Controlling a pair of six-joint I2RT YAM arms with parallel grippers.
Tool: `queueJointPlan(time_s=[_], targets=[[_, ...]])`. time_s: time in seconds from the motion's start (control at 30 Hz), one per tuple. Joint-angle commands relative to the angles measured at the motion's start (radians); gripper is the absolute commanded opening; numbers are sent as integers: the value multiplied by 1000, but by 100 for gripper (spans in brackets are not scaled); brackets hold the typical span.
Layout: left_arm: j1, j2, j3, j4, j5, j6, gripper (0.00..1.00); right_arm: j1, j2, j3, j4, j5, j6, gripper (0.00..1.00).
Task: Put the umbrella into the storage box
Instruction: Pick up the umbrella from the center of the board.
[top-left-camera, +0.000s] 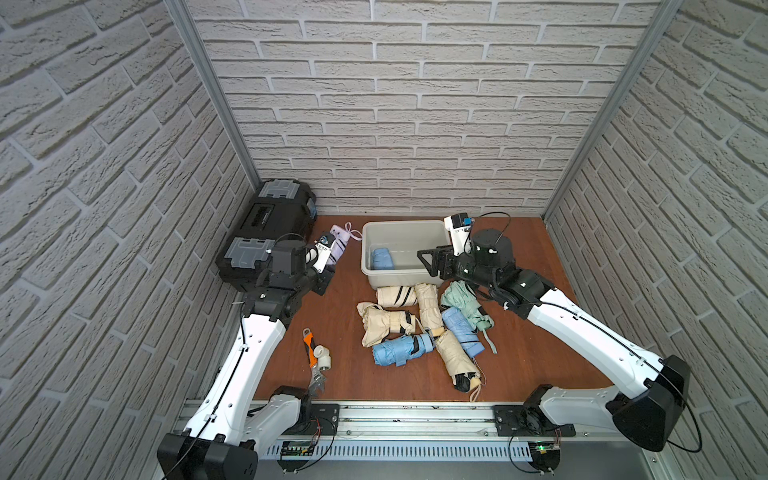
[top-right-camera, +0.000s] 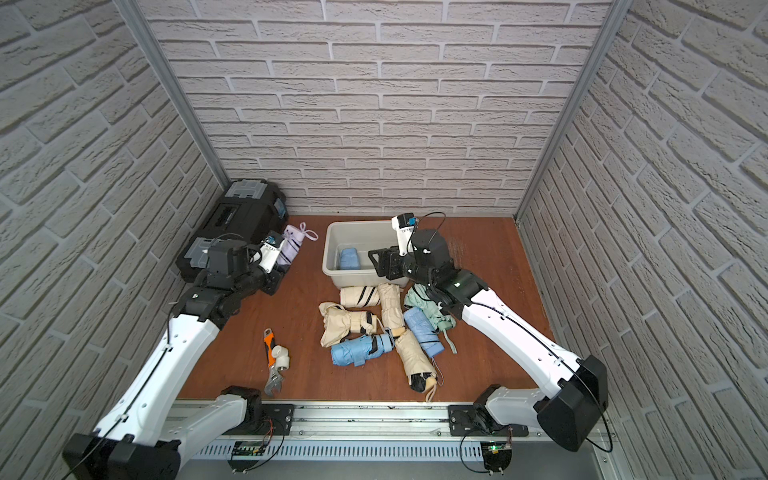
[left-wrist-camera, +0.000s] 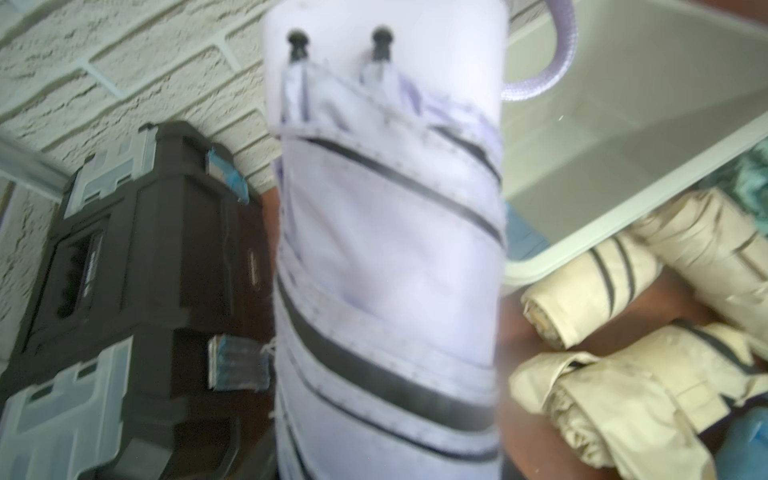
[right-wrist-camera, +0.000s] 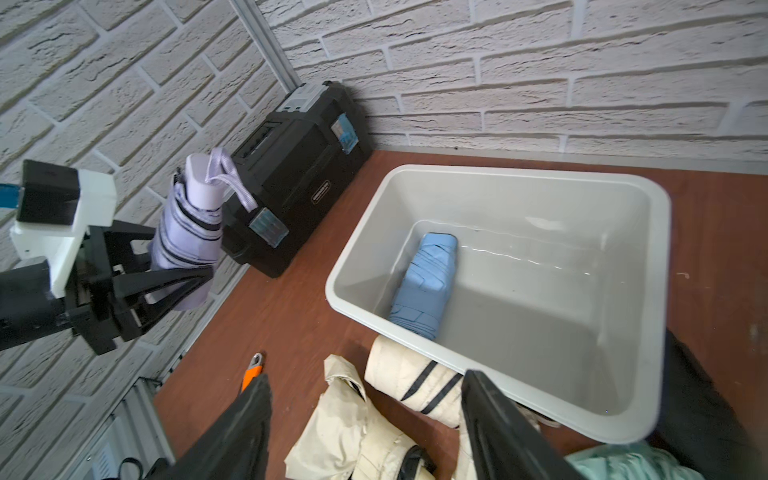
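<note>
Lilac umbrella is gripped by left fingers, right fingers gape empty, storage box holds blue umbrella.

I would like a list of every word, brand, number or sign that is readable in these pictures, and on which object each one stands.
Nothing can be read for certain.
On the front of the black toolbox, the brand plate: letters too blurred to read.
Beside the handle on its lid, the pale print: too small and blurred to read.
On the lilac umbrella and the storage box: no writing visible.
</note>
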Motion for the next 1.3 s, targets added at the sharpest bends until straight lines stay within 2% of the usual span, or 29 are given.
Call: queueJointPlan(time_s=[0.0, 0.1, 0.27, 0.43, 0.83, 1.03, 1.27], targets=[[-84, 43, 32, 239, 34, -152, 47, 48, 52, 56, 87, -55, 69, 75], [-155, 89, 25, 346, 31, -224, 47, 72, 99, 81, 142, -70, 112, 77], [-223, 151, 20, 456, 27, -294, 47, 85, 167, 117, 209, -92, 172, 81], [-241, 173, 20, 493, 42, -318, 47, 84, 215, 141, 261, -65, 195, 85], [-244, 164, -3, 515, 129, -347, 47, 73, 352, 250, 327, -46, 227, 85], [-247, 167, -8, 528, 135, -359, 47, 73, 418, 308, 326, -70, 234, 78], [-248, 163, -3, 511, 133, -368, 50, 70, 474, 341, 327, -71, 264, 58]])
